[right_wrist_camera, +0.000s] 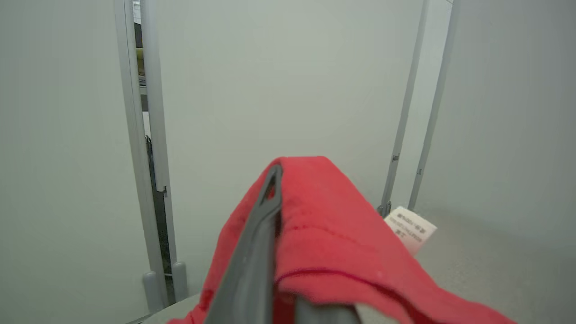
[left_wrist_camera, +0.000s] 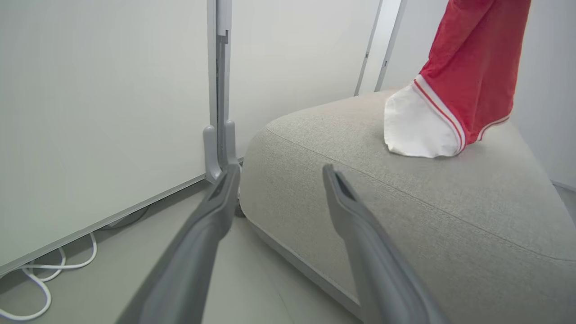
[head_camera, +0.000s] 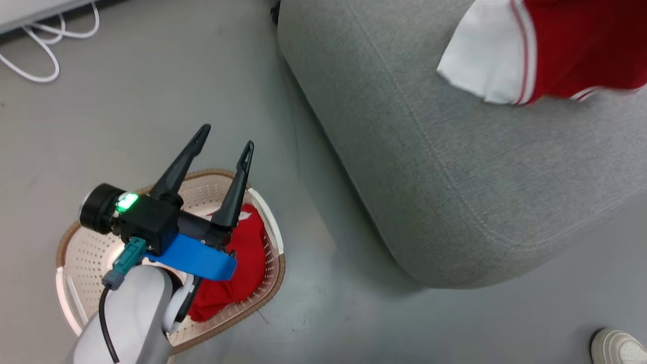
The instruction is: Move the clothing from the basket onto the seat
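The cream basket (head_camera: 275,273) stands on the floor at the lower left, with a red piece of clothing (head_camera: 247,263) lying in its right half. Above it my left gripper (head_camera: 226,135) hangs open and empty; in its wrist view the left gripper (left_wrist_camera: 280,167) points at the near corner of the grey seat (left_wrist_camera: 405,216). My right gripper (right_wrist_camera: 279,180) is shut on another red garment (right_wrist_camera: 333,234), which drapes over its fingers. That garment (head_camera: 581,45) hangs over the seat (head_camera: 455,192), and its white-trimmed end (left_wrist_camera: 418,126) touches the cushion.
A white cable (head_camera: 45,35) loops on the grey floor by the pale wall panels (left_wrist_camera: 90,112) at the far left. A person's white shoe (head_camera: 619,348) shows at the lower right. A strip of bare floor separates basket and seat.
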Controlling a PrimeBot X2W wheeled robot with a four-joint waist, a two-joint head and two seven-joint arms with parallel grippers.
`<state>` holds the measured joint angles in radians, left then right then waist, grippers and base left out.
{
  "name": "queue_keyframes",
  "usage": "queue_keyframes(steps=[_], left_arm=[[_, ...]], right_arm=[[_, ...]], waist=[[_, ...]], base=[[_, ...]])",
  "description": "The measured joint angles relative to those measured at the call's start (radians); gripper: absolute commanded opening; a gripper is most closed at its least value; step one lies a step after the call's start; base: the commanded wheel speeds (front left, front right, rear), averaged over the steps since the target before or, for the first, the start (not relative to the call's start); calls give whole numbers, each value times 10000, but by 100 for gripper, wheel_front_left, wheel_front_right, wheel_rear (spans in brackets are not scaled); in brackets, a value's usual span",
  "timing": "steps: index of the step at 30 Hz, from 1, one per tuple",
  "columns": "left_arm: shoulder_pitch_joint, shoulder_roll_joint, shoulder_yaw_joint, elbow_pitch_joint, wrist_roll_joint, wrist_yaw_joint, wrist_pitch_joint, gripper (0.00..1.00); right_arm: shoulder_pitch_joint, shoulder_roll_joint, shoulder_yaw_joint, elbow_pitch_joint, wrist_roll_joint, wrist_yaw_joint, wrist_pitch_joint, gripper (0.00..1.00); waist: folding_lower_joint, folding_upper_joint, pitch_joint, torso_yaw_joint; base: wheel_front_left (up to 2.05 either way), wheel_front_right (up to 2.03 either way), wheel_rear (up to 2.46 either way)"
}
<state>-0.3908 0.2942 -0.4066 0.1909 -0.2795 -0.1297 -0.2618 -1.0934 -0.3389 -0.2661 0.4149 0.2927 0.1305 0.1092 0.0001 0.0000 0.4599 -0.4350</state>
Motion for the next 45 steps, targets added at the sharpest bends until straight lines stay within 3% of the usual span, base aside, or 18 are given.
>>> queue_keyframes(steps=[7,15,21,29,30,31,32,45], left_arm=[[-732,453,-199,-424,104,0,-2,100],[-1375,790,-587,-594,205,0,-2,100],[-1484,886,-537,-596,205,0,0,100],[-1464,790,-479,-516,173,0,0,100],[-1463,771,-468,-504,169,0,0,100],[-1463,748,-462,-489,167,0,0,100],[-1459,721,-462,-466,163,0,0,100],[-926,59,-245,-67,-115,0,-2,100]], right_arm=[[-502,-268,-1200,602,100,0,-251,0],[213,-58,-1778,2652,65,2,-1369,0],[407,184,-2004,3871,-27,2,-2031,0],[347,138,-1835,4753,-92,2,-2514,0],[331,121,-1804,4823,-102,2,-2531,21],[322,107,-1758,4878,-105,0,-2562,48],[316,100,-1720,4938,-134,2,-2585,100],[778,65,-1183,5269,-184,2,-2765,100]], waist=[[1,0,1612,501],[1,-1,2917,1157],[1,0,3309,1491],[0,0,3055,1515],[0,0,3012,1516],[-1,0,2967,1517],[0,-1,2923,1518],[-1,0,1846,1675]], base=[[0,0,0],[0,0,0],[0,0,0],[0,0,0],[0,0,0],[0,0,0],[0,0,0],[0,0,0]])
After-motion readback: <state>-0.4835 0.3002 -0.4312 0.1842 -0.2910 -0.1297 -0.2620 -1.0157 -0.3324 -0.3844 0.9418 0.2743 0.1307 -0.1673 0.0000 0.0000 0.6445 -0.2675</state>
